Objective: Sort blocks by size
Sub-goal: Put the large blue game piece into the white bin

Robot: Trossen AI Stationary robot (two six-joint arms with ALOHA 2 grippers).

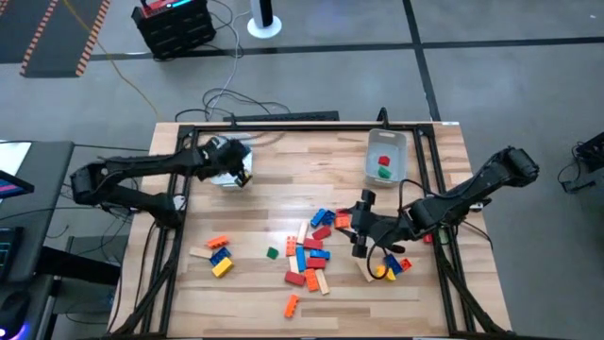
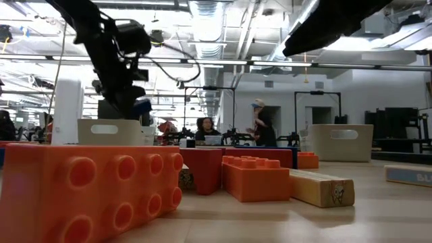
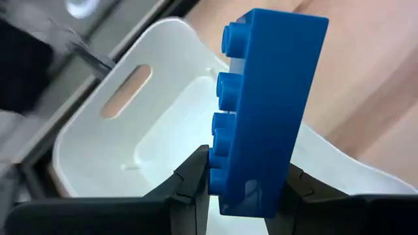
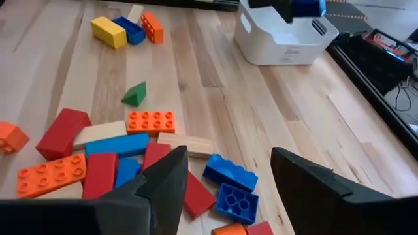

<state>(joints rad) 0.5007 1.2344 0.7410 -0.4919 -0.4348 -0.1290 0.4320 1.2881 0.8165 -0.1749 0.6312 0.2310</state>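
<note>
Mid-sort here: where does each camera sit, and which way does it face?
High: overhead, straight down; both arms and the table.
Low: table height, across an orange block into the room.
Left wrist: left end effector holding a blue block over a white bin.
Right wrist: open right end effector above the block pile; shares that bin.

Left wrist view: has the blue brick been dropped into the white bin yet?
No. The blue brick sits clamped between the left gripper fingers above the white bin, whose visible floor is bare.
</note>
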